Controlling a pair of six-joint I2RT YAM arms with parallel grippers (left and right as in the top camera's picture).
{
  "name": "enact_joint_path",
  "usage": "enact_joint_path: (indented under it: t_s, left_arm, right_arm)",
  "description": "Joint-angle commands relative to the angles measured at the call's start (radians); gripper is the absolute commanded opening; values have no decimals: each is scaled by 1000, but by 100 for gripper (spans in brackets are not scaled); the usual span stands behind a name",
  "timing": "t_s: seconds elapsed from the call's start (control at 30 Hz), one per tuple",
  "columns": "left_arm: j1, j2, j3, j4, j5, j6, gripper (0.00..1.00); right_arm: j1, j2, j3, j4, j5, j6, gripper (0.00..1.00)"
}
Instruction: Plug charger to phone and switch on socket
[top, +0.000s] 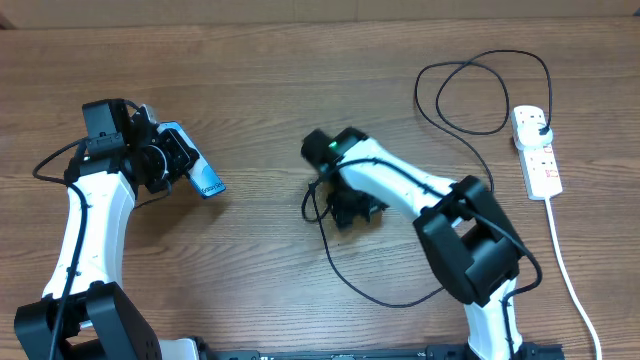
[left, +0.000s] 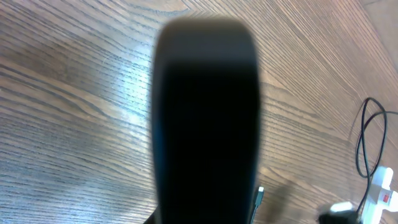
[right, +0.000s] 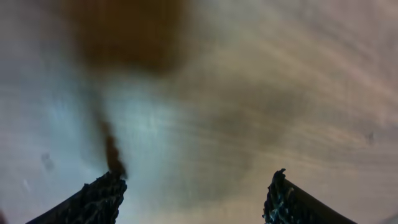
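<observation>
The left gripper pinched the phone, its screen print seemingly too small to read. The right gripper stood spread.

Left claw clamped shut, right claw spread wide, pointing down near centre.

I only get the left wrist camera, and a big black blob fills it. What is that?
Observer: The phone, clamped in the left gripper; from above its screen shows blue.
Operator: Where's the other arm?
Observer: The right gripper hangs over the middle of the table, fingers apart, nothing between them.
Operator: Is anything plugged in?
Observer: The charger cable ends in a white plug sitting in the power strip.
</observation>
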Motion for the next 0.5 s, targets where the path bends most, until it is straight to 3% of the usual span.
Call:
enact_joint_path:
  t_s: [0.0,0.2,0.47]
  left_arm:
    - [1,-23,11,5,9,-4,5]
    - [0,-23,11,5,9,-4,5]
    - [0,-23,11,0,9,-4,5]
  right_arm:
    - [-39,-6,19,66,-120,5,74]
    - [-65,-6,19,265,-346,5,62]
    - [-48,-6,16,510,-357,13,60]
